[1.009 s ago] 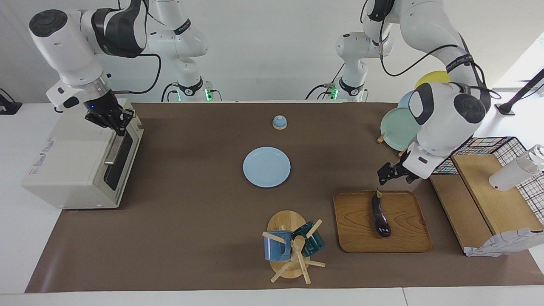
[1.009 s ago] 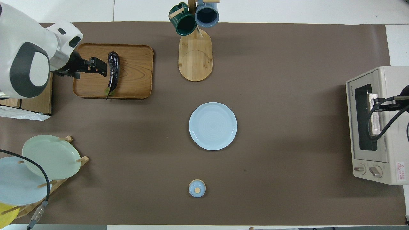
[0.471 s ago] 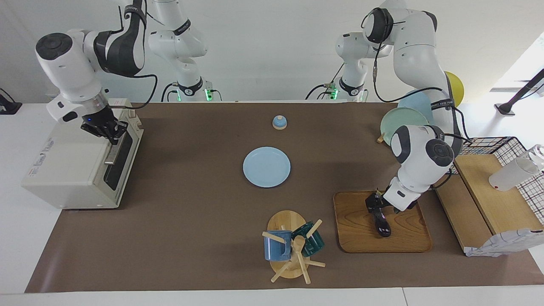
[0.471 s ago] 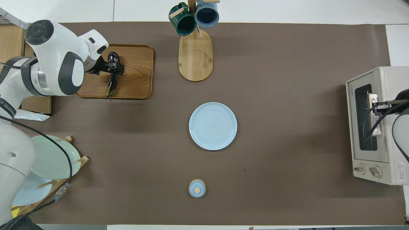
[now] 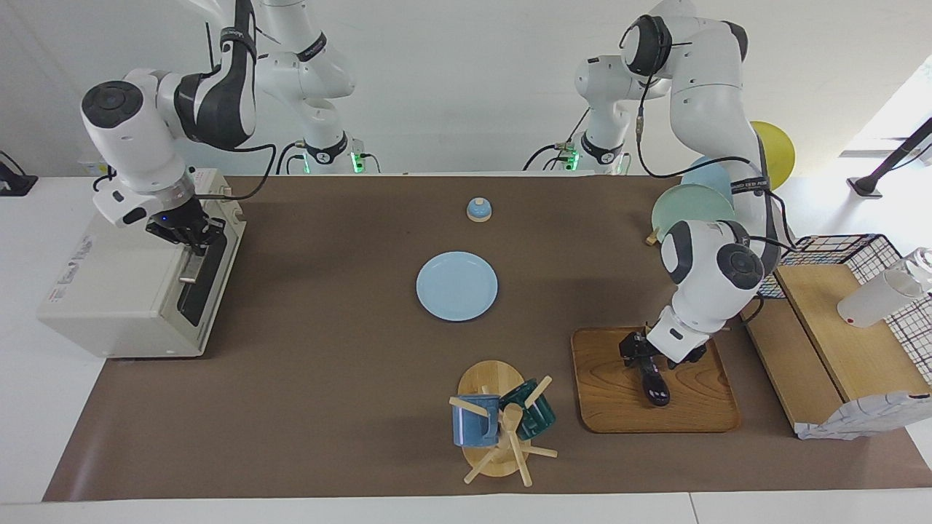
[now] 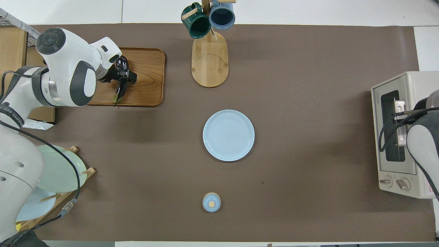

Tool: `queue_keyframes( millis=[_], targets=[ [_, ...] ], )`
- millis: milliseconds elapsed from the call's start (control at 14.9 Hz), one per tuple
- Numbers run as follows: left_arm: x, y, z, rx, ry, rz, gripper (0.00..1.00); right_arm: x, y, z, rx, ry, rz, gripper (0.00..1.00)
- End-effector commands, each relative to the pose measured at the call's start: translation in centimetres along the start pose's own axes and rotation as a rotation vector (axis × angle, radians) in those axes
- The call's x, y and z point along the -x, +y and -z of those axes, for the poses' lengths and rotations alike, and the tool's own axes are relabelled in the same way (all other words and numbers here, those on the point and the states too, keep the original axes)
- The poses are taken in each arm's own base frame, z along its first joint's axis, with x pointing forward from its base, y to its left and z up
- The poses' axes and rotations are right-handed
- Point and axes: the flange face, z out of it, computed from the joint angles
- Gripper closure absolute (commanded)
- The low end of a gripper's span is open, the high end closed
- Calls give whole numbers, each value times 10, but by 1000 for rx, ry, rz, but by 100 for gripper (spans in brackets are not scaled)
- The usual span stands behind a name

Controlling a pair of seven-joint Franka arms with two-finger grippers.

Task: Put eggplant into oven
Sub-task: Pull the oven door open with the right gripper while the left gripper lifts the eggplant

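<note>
Eggplant [image 5: 653,381] lies stem toward robots — left gripper [image 5: 642,354] open astride it (right gripper [image 5: 191,234] shut).

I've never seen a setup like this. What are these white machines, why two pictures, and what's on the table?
They are two robot arms, each ending in a two-fingered hand. One picture looks across the table at them; the other looks down from above their end. The left hand is down at the dark eggplant on the wooden tray, its fingers wide, nothing lifted. The right hand, shut, is at the handle of the closed oven. Also there: a blue plate, a mug stand, a small bell.
</note>
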Motion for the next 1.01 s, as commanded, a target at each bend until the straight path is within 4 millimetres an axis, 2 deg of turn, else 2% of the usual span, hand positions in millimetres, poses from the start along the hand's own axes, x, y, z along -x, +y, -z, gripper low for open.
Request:
queue_keyframes(
  millis=[0, 202, 269, 404, 538, 673, 807, 942],
  targets=[
    [4, -1, 3, -18, 2, -29, 33, 0, -26, -38, -3, 20, 53, 100],
    [1, 1, 11, -15, -25, -30, 89, -9, -56, -53, -6, 38, 44, 100],
    [0, 3, 16, -15, -27, -33, 100, -12, -65, -56, -6, 43, 50, 100],
    [-2, 4, 23, -8, -32, -29, 100, -18, -70, -70, -40, 54, 29, 100],
    [-5, 8, 58, 17, -32, -15, 100, -17, -79, -86, -76, 80, 14, 100],
    [3, 23, 99, 68, -17, 9, 100, -15, -96, -95, -79, 94, 32, 100],
    [16, 47, 132, 70, -45, 50, 100, -18, -101, -112, -79, 86, 13, 100],
    [32, 99, 160, 68, -64, 73, 100, -21, -105, -129, -79, 73, 15, 100]
  ],
)
